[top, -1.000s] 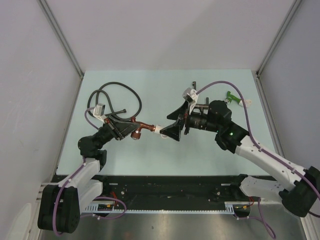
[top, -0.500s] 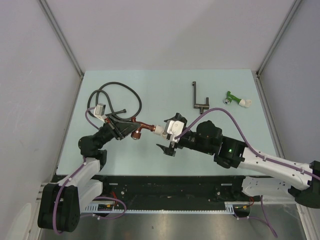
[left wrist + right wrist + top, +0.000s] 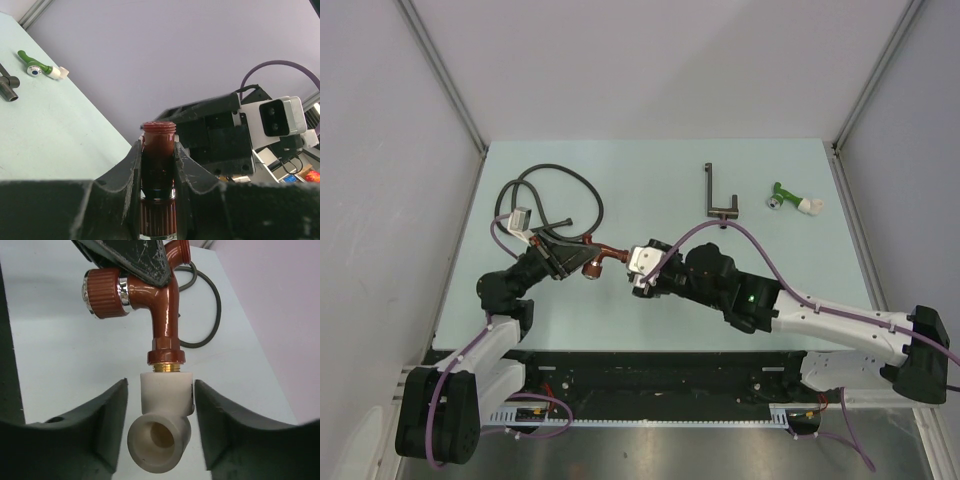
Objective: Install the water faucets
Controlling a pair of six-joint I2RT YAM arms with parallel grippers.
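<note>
The copper faucet [image 3: 164, 315] is held just beside the black hose [image 3: 555, 190], on the hose's near right side, over the table [image 3: 650, 170]. It is clenched by the left fingers [image 3: 131, 170], which are pressed against both sides of its reddish-brown body, close below the threaded spout end. In the top view its long axis is seen to run across the table, away from the hose. The end that carries the white elbow [image 3: 160, 425] is pointed towards the right arm. The ribbed knob [image 3: 102, 292], edged with a chrome ring, is turned out sideways from that axis, towards the near edge. A brass thread is seen between the copper body and the elbow, and the elbow's round mouth is turned towards the right wrist camera.

The right fingers [image 3: 107, 415] are spread partway and set on either side of the white elbow. A thin gap is seen at one finger; at the other, contact cannot be told, so no firm grasp is shown.

The green faucet [image 3: 788, 198] is laid flat on the table, well apart from the hose, at the far right. A dark angled metal part [image 3: 715, 195] is laid between the hose and the green faucet.
</note>
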